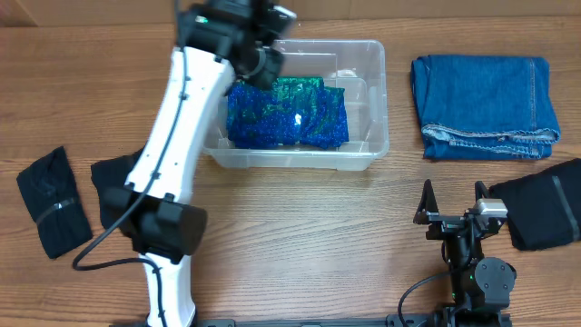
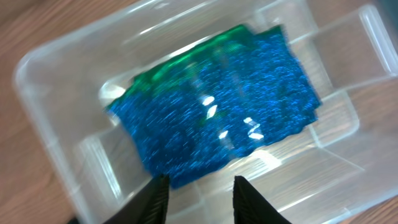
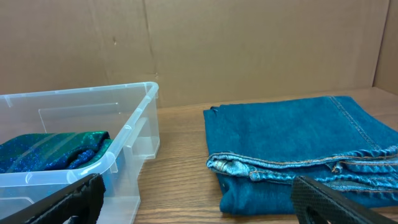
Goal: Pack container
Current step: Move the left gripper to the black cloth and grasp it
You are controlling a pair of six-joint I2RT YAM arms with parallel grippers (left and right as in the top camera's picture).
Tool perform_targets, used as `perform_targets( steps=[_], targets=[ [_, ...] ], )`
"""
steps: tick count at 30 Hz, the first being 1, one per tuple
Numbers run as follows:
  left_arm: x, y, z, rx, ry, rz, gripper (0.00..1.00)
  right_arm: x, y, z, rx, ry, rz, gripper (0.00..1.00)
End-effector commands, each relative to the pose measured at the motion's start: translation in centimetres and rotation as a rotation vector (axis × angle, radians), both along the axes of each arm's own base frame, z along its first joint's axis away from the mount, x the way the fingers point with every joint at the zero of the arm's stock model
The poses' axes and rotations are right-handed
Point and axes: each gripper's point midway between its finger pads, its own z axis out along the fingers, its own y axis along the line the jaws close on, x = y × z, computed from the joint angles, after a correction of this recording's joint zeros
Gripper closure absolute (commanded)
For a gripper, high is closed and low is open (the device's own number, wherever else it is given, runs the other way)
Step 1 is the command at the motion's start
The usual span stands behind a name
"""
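The container [image 1: 300, 160] sits at the back middle of the wooden table [image 1: 300, 241], open side up, its long axis running left to right across my reach. One container, clear plastic with rounded corners.

Inside lies one glittery blue cloth [image 1: 286, 113] with a green edge toward the far wall. It covers most of the floor, so whatever is printed on the bottom is hidden. Bright glints of light sit on the cloth in my left wrist view.

My left gripper [image 2: 200, 196] hovers over the container's left end, its fingers parted with nothing between them (from overhead my own wrist hides the tips). That view is blurred, and the tub walls [image 2: 50, 124] run past the frame edges.

My right gripper [image 1: 451, 207] hovers at the near right, well apart from the tub, fingers spread wide and empty.

One folded pair of jeans [image 1: 486, 104] lies to the right of the container. I count three dark cloths: one at far left [image 1: 53, 202], one partly hidden under my left arm [image 1: 111, 177], and one at the right edge [image 1: 545, 213], cut off by the frame.
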Motion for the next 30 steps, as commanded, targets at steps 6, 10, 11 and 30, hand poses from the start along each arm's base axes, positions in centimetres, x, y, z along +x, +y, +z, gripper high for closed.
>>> perform_targets(
  steps=[6,10,11,30],
  targets=[
    [-6.3,10.4,6.2,-0.002,0.058,0.259,0.3,0.0,0.0,-0.2,0.006,-0.004,-0.005,0.0],
    [-8.5,12.7,6.6,0.056,0.097,0.308,0.29,0.0,0.0,-0.2,0.006,-0.004,-0.005,0.0],
    [-8.7,12.8,6.9,0.047,0.09,0.313,0.28,0.0,0.0,-0.2,0.006,-0.004,-0.005,0.0],
    [-13.6,24.3,-5.8,0.019,0.195,0.749,0.13,0.0,0.0,-0.2,0.006,-0.004,-0.005,0.0]
  ],
)
